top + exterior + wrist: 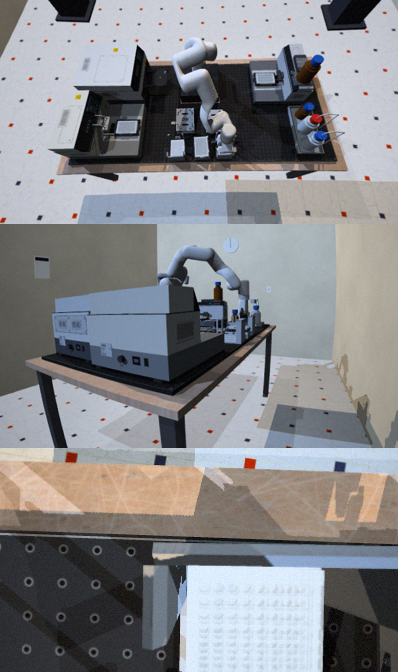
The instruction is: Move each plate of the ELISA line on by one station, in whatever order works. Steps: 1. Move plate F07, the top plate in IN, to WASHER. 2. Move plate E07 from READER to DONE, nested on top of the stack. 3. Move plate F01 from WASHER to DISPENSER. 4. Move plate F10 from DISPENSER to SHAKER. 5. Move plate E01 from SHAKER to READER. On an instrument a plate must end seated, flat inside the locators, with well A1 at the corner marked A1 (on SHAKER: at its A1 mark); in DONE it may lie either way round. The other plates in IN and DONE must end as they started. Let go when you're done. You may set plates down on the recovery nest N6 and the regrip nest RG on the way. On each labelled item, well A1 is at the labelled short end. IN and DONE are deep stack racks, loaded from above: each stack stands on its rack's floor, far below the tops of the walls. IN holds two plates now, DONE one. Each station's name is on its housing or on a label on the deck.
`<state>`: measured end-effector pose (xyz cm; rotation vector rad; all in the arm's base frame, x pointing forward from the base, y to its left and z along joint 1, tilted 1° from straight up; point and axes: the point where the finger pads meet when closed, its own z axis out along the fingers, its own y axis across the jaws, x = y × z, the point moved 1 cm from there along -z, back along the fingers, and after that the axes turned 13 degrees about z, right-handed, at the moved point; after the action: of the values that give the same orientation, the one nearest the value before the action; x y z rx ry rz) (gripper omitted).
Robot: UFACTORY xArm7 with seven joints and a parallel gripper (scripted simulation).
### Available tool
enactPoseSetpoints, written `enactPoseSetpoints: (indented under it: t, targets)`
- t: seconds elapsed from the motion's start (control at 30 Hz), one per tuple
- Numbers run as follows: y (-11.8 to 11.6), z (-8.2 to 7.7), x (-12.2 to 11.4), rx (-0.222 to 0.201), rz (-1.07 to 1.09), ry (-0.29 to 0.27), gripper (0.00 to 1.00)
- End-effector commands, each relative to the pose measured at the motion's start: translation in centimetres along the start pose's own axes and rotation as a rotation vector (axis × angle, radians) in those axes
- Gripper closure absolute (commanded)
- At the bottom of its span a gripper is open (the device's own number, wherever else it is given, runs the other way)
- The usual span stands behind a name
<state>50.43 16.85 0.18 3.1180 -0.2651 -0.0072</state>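
My arm reaches down over a walled rack [225, 152] at the front edge of the deck, and my gripper [226, 146] is open above it, holding nothing. Its fingers are hidden under the wrist in the top view and out of frame in the wrist view. The wrist view looks straight down on a white well plate [252, 620] lying flat inside the rack, beside a grey rack wall [159, 605]. Two more white plates [177, 148] [201, 147] lie in the holders to the left. One plate [127, 127] sits on the left instrument and another plate [265, 78] on the back right instrument.
A grey nest block [185, 119] stands just behind the front holders. Two large housings [109, 68] [74, 124] fill the left side. Bottles [309, 70] [309, 134] stand at the right edge. The table's front edge [200, 503] is close to the rack.
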Motion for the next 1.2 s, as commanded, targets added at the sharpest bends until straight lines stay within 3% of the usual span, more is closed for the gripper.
enactPoseSetpoints:
  t: [0.0, 1.17]
  targets:
    - [-0.1, -0.8, 0.2, 0.002, 0.000, 0.005, 0.00]
    - [-0.1, -4.9, 0.2, 0.002, 0.000, 0.005, 0.00]
